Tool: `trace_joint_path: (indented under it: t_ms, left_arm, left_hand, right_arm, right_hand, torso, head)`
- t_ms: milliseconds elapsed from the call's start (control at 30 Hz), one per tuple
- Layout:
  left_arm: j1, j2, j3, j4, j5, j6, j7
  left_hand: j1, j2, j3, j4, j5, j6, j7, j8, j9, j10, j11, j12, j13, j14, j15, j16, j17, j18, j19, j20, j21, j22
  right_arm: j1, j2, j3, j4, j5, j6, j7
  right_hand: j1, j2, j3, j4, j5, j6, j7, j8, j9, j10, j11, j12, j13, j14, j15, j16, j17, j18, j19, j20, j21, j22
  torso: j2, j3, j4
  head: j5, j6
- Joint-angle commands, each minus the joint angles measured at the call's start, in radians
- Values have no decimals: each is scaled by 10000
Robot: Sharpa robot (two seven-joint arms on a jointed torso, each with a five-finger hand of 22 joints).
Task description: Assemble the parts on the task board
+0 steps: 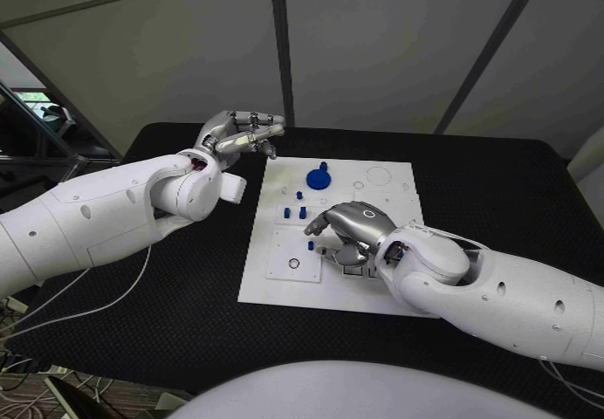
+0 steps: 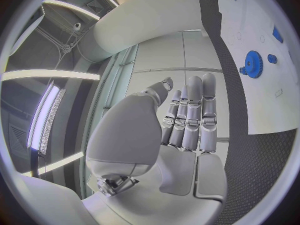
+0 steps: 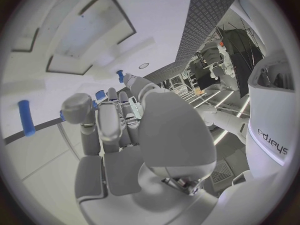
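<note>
The white task board [image 1: 333,279] lies in the middle of the black table. On its far part stands a blue gear [image 1: 319,178], also seen in the left wrist view [image 2: 253,64]. Small blue pegs [image 1: 297,210] stand nearer the middle, and one more peg [image 1: 311,245] is beside my right hand. My right hand [image 1: 349,230] arches over the board's centre with its fingers well above the surface; I see nothing held in it [image 3: 119,130]. Blue pegs [image 3: 26,117] show past its fingers. My left hand [image 1: 239,131] hovers off the board's far left corner, fingers straight and holding nothing [image 2: 187,125].
A small raised white block [image 1: 292,262] with a round hole sits at the board's left edge. Round and oblong recesses [image 1: 378,177] mark the board's far right part. Black table [image 1: 176,288] surrounds the board on all sides.
</note>
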Motion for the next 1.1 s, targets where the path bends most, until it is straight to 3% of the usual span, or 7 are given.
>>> trace_joint_path:
  t_ms: [33, 67, 267, 400, 567, 733, 1100]
  left_arm:
    - [18, -18, 8, -7, 27, 160, -1]
    - [18, -23, 8, -8, 27, 162, -3]
    - [18, -50, 7, -7, 27, 172, -7]
    - [18, -41, 5, -11, 27, 183, -11]
    - [18, -30, 4, -17, 27, 198, -14]
    - [18, -25, 4, -27, 27, 220, -22]
    - [18, -27, 3, -34, 27, 237, -33]
  left_hand:
    - [10, 30, -33, -30, 38, 16, 65, -66, -13, -46, -10, -14, -10, -44, 1, -67, -9, -249, 0, -5, -58, -13]
    - [10, 30, -33, -30, 38, 16, 65, -66, -13, -46, -10, -14, -10, -44, 1, -67, -9, -249, 0, -5, -58, -13]
    - [10, 31, -33, -30, 38, 16, 65, -66, -13, -46, -10, -14, -10, -44, 1, -67, -9, -249, 0, -5, -59, -13]
    - [7, 36, -37, -28, 37, 16, 66, -65, -12, -50, -9, -13, -11, -46, 3, -70, -12, -250, -1, -3, -64, -17]
    - [7, 36, -37, -28, 37, 16, 66, -65, -12, -50, -9, -13, -11, -46, 3, -70, -12, -250, -1, -3, -64, -17]
    - [7, 36, -37, -28, 37, 16, 66, -65, -12, -50, -9, -13, -11, -46, 3, -70, -12, -250, -1, -3, -64, -17]
    - [7, 36, -37, -28, 37, 16, 66, -65, -12, -50, -9, -13, -11, -46, 3, -70, -12, -250, -1, -3, -64, -17]
  right_arm:
    - [12, -425, 46, 414, -22, -730, 28]
    - [14, -543, 116, 494, 21, -702, 3]
    - [170, -1310, 782, 693, 377, 43, -181]
    - [356, -1610, 983, 548, 328, 493, -143]
    - [481, -1774, 1079, 267, 186, 1021, -179]
    - [512, -1734, 1102, 53, 77, 1362, -236]
    - [518, -1480, 1103, -327, -92, 2077, -430]
  right_hand:
    - [-34, 71, -58, -20, 43, 157, 2, 58, 18, 47, -59, 111, 14, 83, -24, 89, 61, 74, 119, -24, 81, 82]
    - [-44, 71, -61, -16, 44, 172, 2, 60, 20, 56, -62, 130, 14, 90, -28, 102, 75, 70, 131, -27, 92, 102]
    - [-251, -5, -219, 82, -20, 256, -14, 41, 15, 10, -88, 283, -7, 147, -48, 197, 156, 59, 186, -50, 122, 151]
    - [-309, -94, -400, 94, -15, 332, -65, 42, 19, -142, -83, 333, -41, 127, -47, 162, 70, 65, 157, -41, 73, 80]
    - [-291, -126, -758, 127, -27, 312, -183, -33, -5, -421, -50, 441, -107, 62, -15, 75, -118, 89, 77, -10, -37, -73]
    - [-227, -89, -970, 158, -56, 234, -254, -84, -27, -585, -25, 522, -148, 19, 7, 31, -222, 102, 30, 7, -101, -159]
    - [-74, 100, -1078, 193, -18, 336, -248, -42, -10, -650, -19, 699, -171, -3, 14, 35, -273, 111, 13, 14, -140, -205]
  torso:
    - [-17, -7, -8]
    - [-24, -9, -13]
    - [-13, -25, -24]
    - [-8, -19, -25]
    - [-1, -19, -20]
    - [3, -13, -22]
    - [2, -8, -14]
  head:
    - [-45, 50]
    - [-64, 67]
    - [-260, 219]
    - [-360, 282]
    - [-432, 351]
    - [-446, 361]
    - [-456, 327]
